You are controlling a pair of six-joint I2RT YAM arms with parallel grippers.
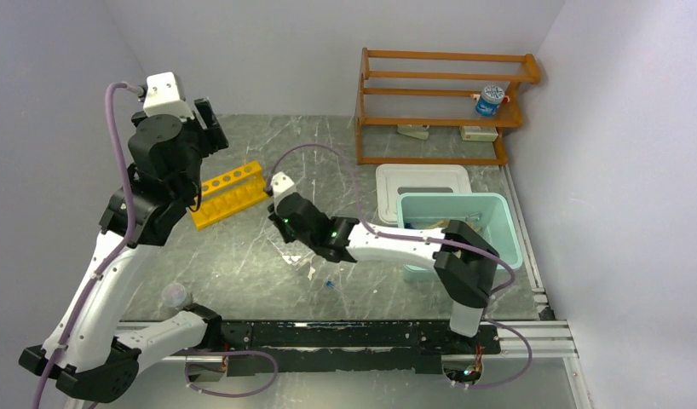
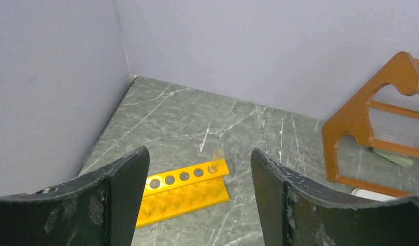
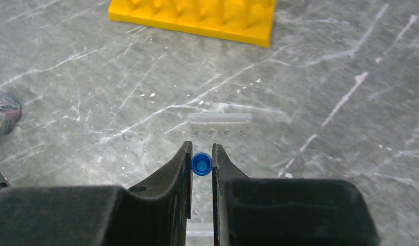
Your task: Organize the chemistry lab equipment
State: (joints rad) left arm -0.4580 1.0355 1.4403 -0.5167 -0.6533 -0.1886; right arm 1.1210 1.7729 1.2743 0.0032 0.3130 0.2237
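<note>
Right gripper (image 3: pixel 201 152): pinched on a tiny blue-capped tube (image 3: pixel 201 164), held low over the clear tray (image 3: pixel 233 139) (likely for slotting into a hole).
Left gripper (image 2: pixel 198 154): spread, empty, held high and level, short of the yellow holed rack (image 2: pixel 183 188).

A scratched grey-green worktop (image 1: pixel 243 273) carries a yellow holed rack (image 1: pixel 230 194) at left, a clear tray (image 3: pixel 220 118) and tiny blue-capped tube (image 1: pixel 327 282) at centre, a teal tub (image 1: pixel 464 199) and white lid (image 1: pixel 422 181) at right, an orange wooden shelf (image 1: pixel 430 159) behind.
</note>
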